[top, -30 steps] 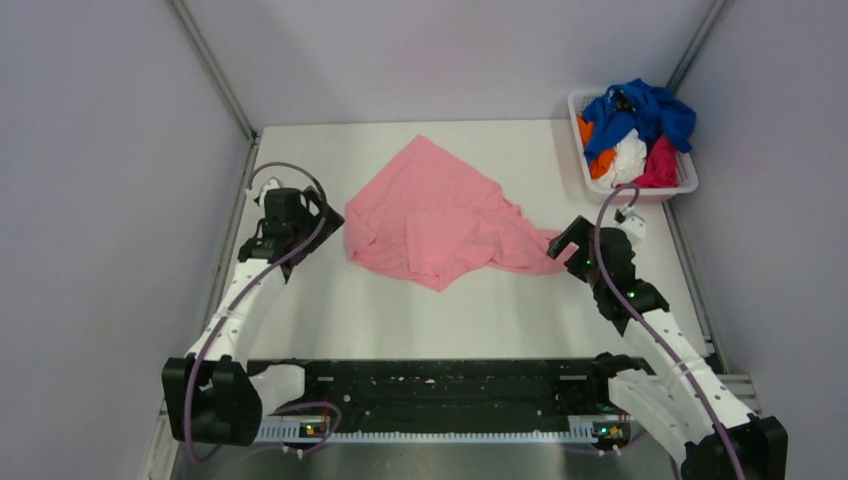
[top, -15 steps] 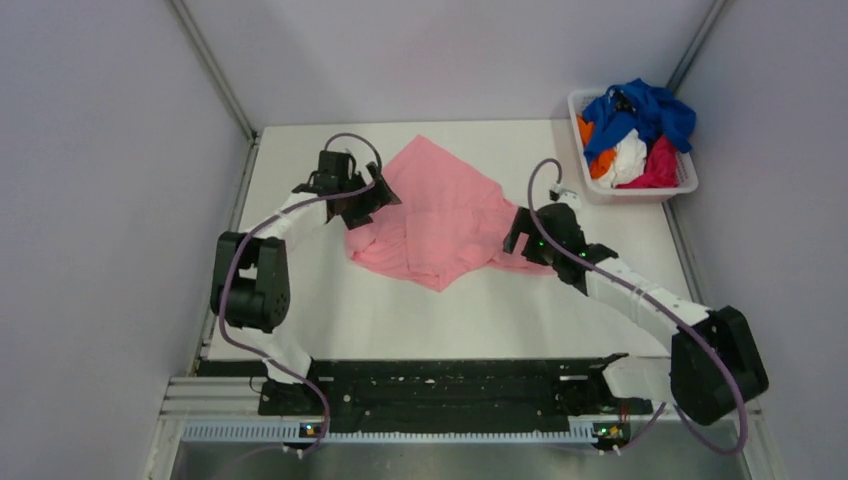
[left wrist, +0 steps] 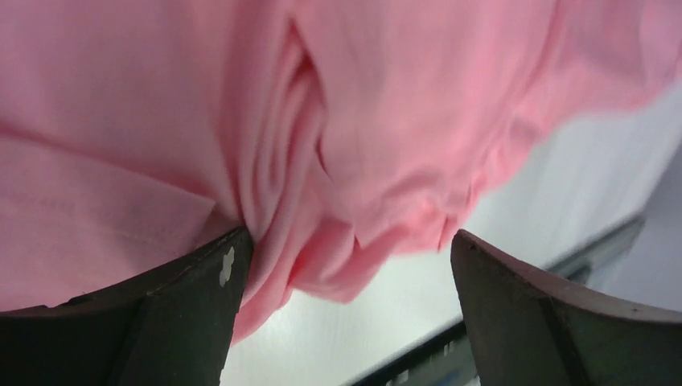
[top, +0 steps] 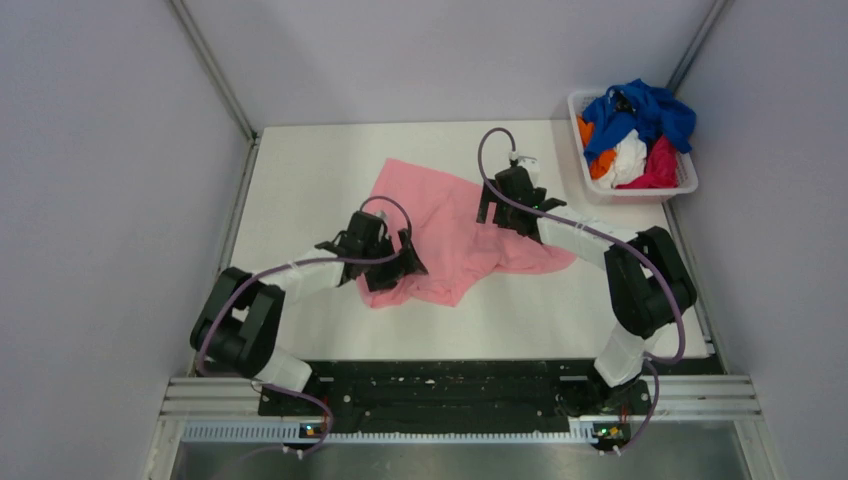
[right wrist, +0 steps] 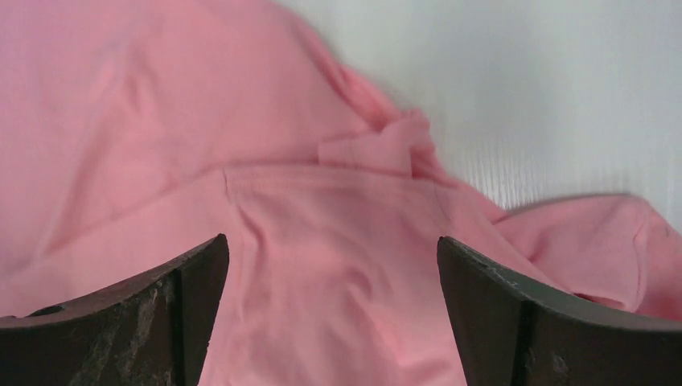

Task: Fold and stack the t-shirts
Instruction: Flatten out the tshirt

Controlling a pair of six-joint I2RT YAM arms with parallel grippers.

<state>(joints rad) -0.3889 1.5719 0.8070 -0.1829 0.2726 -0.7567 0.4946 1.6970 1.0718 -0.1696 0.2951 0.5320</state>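
The salmon-pink t-shirt (top: 455,225) lies crumpled on the white table (top: 300,180). My left gripper (top: 398,270) is open at the shirt's near-left edge. In the left wrist view (left wrist: 350,237) its jaws stand wide, with the shirt's bunched edge (left wrist: 386,217) between them and cloth against the left finger (left wrist: 193,314). My right gripper (top: 496,210) is open over the shirt's far-right part. In the right wrist view (right wrist: 331,241) its jaws stand apart above wrinkled pink cloth (right wrist: 322,209). Neither gripper holds anything.
A white lattice basket (top: 690,184) stands at the far right corner, holding a royal blue shirt (top: 645,105), an orange one (top: 600,160), a white one (top: 626,158) and a magenta one (top: 660,165). Grey walls enclose the table on three sides.
Both arms have swung onto the shirt: the left from the far-left edge to the near-left edge, the right toward the far right part. The shirt has been pushed and looks more bunched.
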